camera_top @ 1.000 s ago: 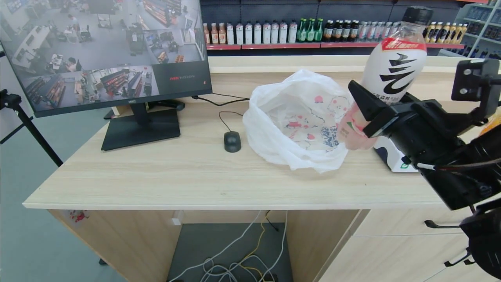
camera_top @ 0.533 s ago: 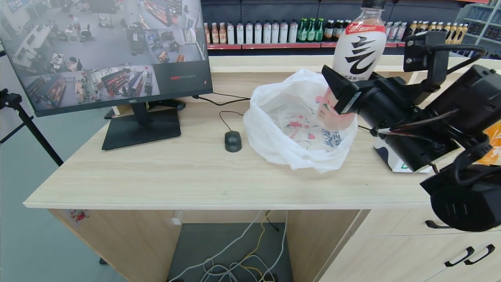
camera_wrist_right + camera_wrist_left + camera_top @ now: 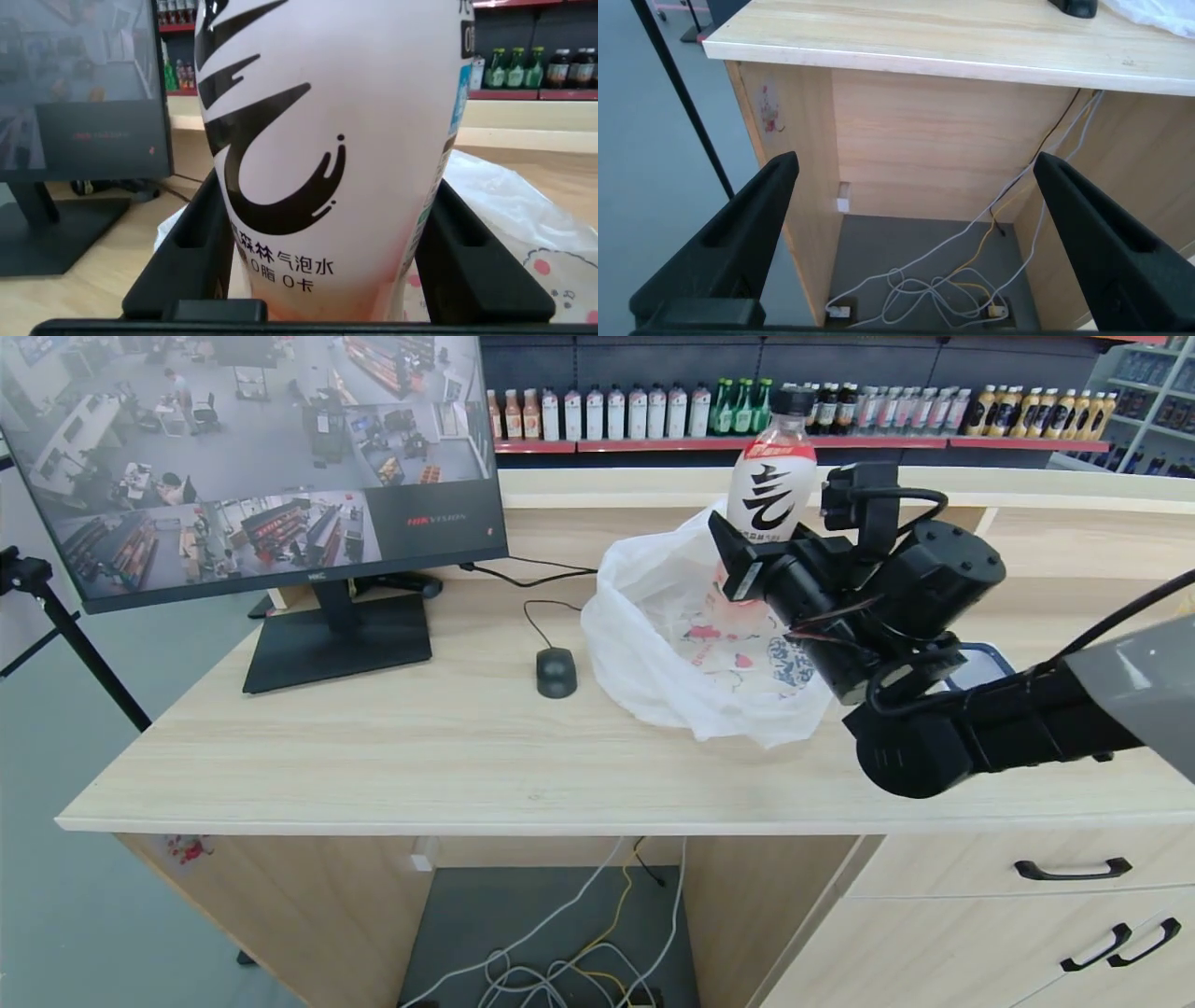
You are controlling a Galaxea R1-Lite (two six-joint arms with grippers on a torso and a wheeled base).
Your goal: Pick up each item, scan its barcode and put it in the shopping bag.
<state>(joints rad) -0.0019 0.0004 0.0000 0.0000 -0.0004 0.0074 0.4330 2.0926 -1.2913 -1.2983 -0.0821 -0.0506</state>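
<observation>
The right arm stretches across the wooden desk (image 3: 420,747) from the right, its right gripper (image 3: 761,569) clamped on the lower half of an upright sparkling-water bottle (image 3: 773,490) at the open mouth of the white shopping bag (image 3: 653,653). The bottle's base shows below the near finger, but I cannot tell whether it sits inside the bag or just above it. A dark-topped box (image 3: 980,663) is mostly hidden behind the arm. The left gripper (image 3: 915,187) hangs low before the desk's front, fingers spread wide, facing the cables (image 3: 943,289) underneath.
</observation>
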